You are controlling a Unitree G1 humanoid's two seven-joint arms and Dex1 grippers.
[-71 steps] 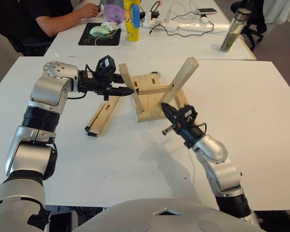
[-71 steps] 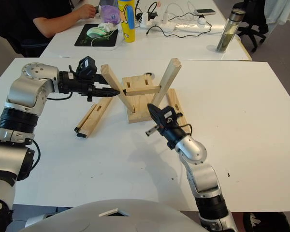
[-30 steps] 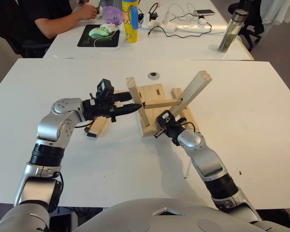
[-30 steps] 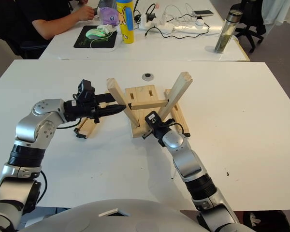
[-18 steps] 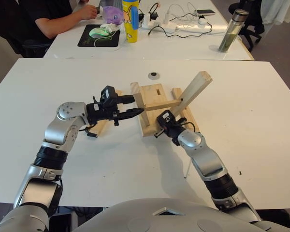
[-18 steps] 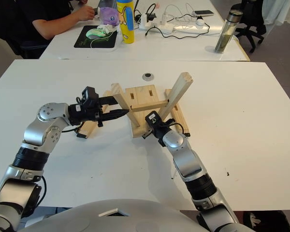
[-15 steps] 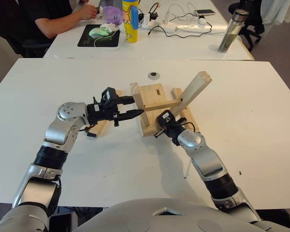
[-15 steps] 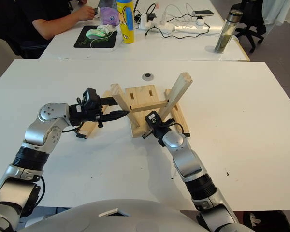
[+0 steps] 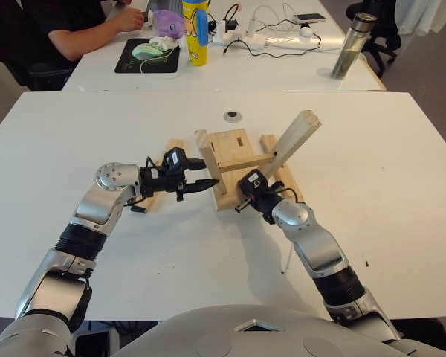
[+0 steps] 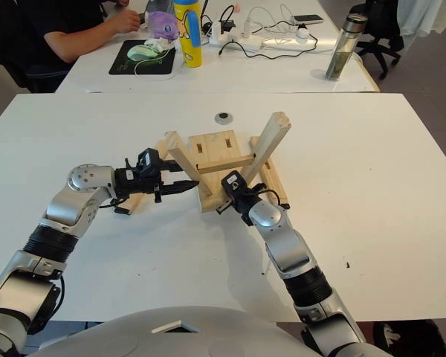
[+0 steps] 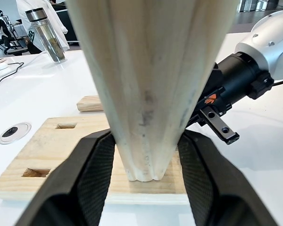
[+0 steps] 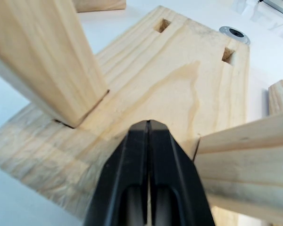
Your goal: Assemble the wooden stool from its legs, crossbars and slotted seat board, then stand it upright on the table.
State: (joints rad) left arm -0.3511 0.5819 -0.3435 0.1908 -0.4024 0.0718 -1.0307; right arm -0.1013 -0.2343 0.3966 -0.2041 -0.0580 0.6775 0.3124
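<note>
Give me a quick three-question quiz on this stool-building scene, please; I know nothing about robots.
1. True or false: the seat board lies flat on the table.
2. How many legs stand slotted in it?
3. The right hand's fingers are: A spread wide; B closed together.
Key: 1 true; 2 two; 3 B.

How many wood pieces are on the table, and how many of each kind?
Board: 1
Upright legs: 2
Crossbar: 1
Loose pieces lying flat: 3
Total: 7
</note>
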